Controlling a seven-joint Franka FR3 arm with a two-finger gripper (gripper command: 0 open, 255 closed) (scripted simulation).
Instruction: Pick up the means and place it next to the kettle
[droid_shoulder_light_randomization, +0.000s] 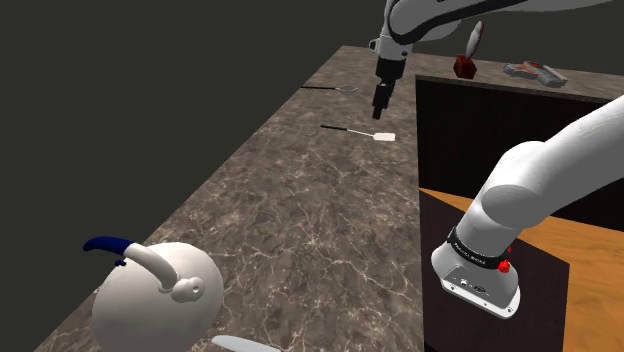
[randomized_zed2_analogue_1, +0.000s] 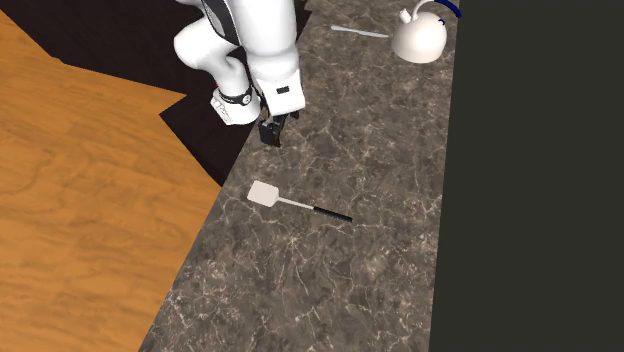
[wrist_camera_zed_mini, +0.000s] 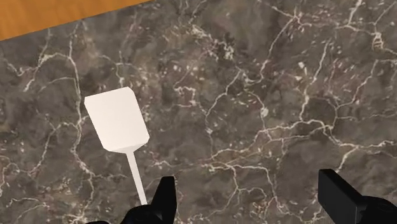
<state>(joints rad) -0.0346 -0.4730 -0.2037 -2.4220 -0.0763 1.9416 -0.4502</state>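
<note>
A spatula with a white square blade (droid_shoulder_light_randomization: 383, 136) and a thin dark handle lies flat on the dark marble counter (droid_shoulder_light_randomization: 300, 210). The second exterior view shows the spatula (randomized_zed2_analogue_1: 264, 193) close to the counter's edge. My black gripper (droid_shoulder_light_randomization: 381, 108) hangs open well above the counter beside the blade, touching nothing. In the wrist view the spatula blade (wrist_camera_zed_mini: 116, 120) lies outside the gap, beyond one finger (wrist_camera_zed_mini: 165, 194); the gripper (wrist_camera_zed_mini: 250, 191) has bare marble between its fingers. The white kettle (droid_shoulder_light_randomization: 160, 295) with a blue handle stands far off at the counter's other end, also in the second exterior view (randomized_zed2_analogue_1: 420, 40).
A second thin utensil (droid_shoulder_light_randomization: 340, 89) lies farther along the counter. A pale blade (randomized_zed2_analogue_1: 360, 32) rests by the kettle. A red object (droid_shoulder_light_randomization: 465, 66) and a small item (droid_shoulder_light_randomization: 535, 72) sit on the dark cabinet. Wooden floor (randomized_zed2_analogue_1: 90, 230) lies below the counter's edge.
</note>
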